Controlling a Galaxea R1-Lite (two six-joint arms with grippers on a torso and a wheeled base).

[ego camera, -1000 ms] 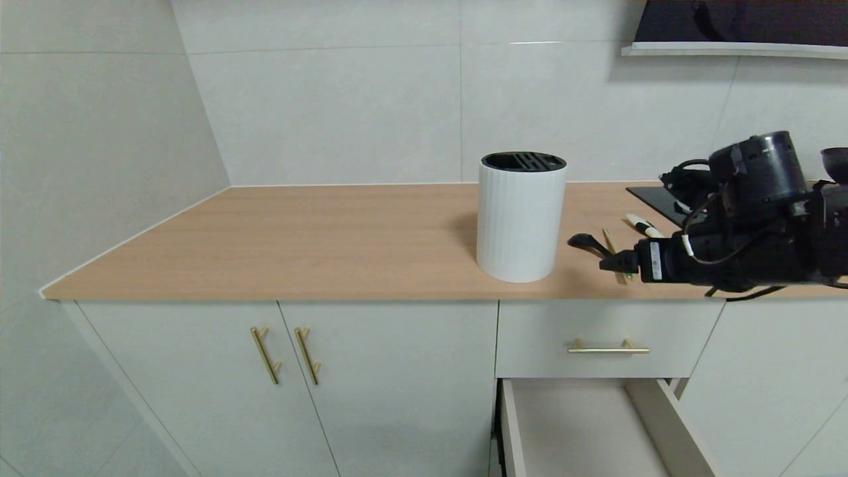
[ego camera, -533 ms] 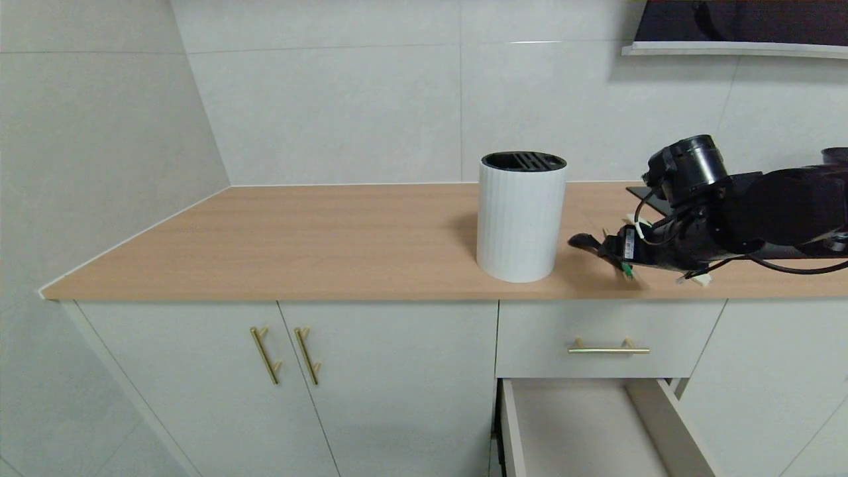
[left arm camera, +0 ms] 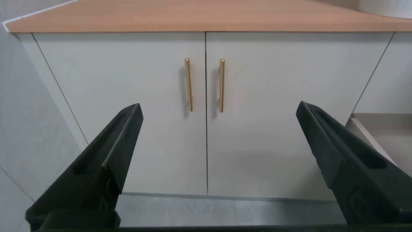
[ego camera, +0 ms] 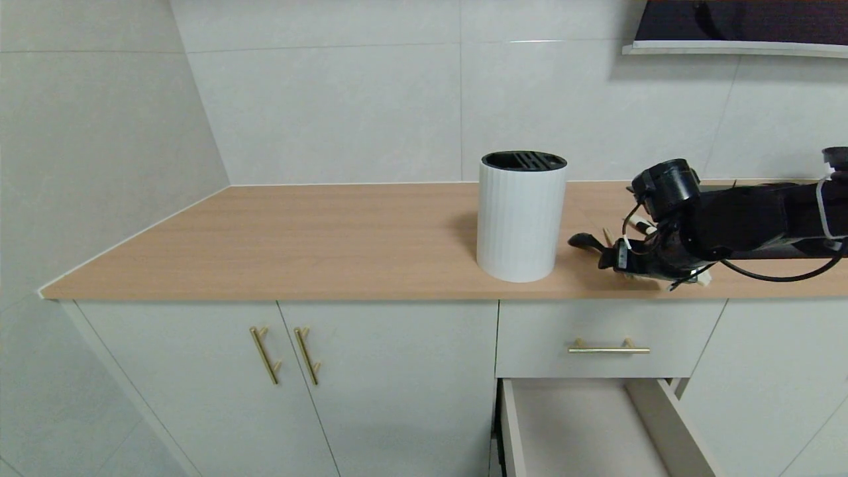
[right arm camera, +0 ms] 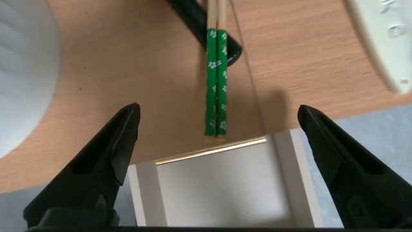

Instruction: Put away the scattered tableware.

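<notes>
Green-ended wooden chopsticks (right arm camera: 216,64) lying loose near the front edge of the light wooden counter (ego camera: 331,245), across a black utensil (ego camera: 583,242), beside the ribbed white cylindrical holder (ego camera: 521,218), below the wide-open, empty right gripper (right arm camera: 219,125); left gripper (left arm camera: 219,116) agape too, holding nothing; seemingly nothing stowed yet.

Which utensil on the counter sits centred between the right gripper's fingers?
The green-tipped chopsticks, midway in the open right gripper. The black-handled utensil and the white-handled utensil lie off-centre.
</notes>
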